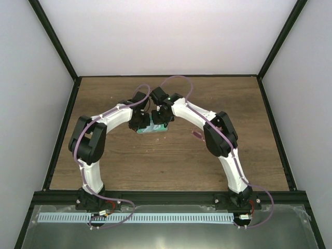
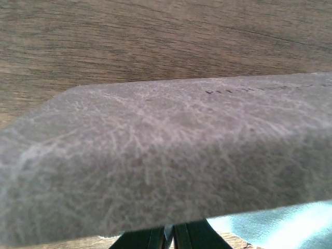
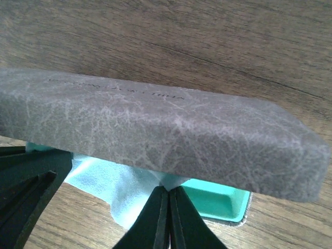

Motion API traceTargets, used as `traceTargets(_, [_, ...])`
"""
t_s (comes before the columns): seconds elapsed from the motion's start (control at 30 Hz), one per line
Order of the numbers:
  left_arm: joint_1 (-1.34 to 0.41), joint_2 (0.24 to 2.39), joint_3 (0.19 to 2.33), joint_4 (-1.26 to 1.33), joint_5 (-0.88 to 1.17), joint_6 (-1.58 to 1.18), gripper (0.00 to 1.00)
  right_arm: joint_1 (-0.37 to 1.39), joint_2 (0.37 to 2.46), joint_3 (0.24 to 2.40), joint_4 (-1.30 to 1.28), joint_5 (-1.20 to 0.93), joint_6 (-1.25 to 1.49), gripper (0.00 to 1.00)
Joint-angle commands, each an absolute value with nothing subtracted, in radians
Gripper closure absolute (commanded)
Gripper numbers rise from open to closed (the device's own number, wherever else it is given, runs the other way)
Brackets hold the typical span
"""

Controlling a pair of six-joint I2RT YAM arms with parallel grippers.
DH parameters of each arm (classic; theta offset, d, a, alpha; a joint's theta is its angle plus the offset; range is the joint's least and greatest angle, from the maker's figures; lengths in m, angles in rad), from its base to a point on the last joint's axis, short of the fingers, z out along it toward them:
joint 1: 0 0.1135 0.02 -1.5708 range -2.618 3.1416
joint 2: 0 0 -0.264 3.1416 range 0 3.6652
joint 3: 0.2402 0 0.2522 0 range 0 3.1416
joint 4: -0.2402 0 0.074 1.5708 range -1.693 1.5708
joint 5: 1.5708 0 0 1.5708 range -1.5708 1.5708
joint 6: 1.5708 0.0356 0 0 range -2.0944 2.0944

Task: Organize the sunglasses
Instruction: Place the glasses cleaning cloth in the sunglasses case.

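The grey case (image 1: 154, 127) lies at the middle of the wooden table, with both grippers meeting over it. Its lid (image 3: 155, 124) hangs half open above the green lining (image 3: 218, 199). A light blue cloth (image 3: 119, 192) spills out of the case's near side. My right gripper (image 3: 168, 191) is shut, pinching a peak of that cloth just under the lid's edge. My left gripper (image 2: 170, 231) is shut too, its tips hidden under the lid (image 2: 155, 155), with the cloth (image 2: 280, 228) to its right. The sunglasses (image 1: 197, 136), small and pinkish, lie on the table right of the case.
The wooden table (image 1: 171, 166) is bounded by a black frame (image 1: 62, 129) and white walls. The right arm's elbow (image 1: 220, 135) rises close beside the sunglasses. Purple cables loop over both arms.
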State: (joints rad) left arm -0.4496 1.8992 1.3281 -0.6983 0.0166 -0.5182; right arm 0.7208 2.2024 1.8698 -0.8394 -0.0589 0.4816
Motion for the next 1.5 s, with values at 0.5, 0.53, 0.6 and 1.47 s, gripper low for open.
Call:
traceTargets(0.5, [-0.415, 1.952, 1.358, -0.698, 0.039, -0.466, 0.93, 0.704, 2.245, 1.875, -0.846, -0.033, 0.463, 0.99])
traceTargets(0.53, [-0.414, 1.954, 1.358, -0.695, 0.041, -0.464, 0.93, 0.704, 2.246, 1.873, -0.845, -0.031, 0.462, 0.99])
traceTargets(0.6, [-0.412, 1.958, 1.360, -0.693, 0.044, -0.461, 0.93, 0.704, 2.249, 1.870, -0.845, -0.030, 0.464, 0.99])
traceTargets(1.47, [-0.397, 1.844, 1.327, -0.698, 0.095, -0.412, 0.18, 0.711, 2.101, 1.724, -0.767, -0.029, 0.577, 0.74])
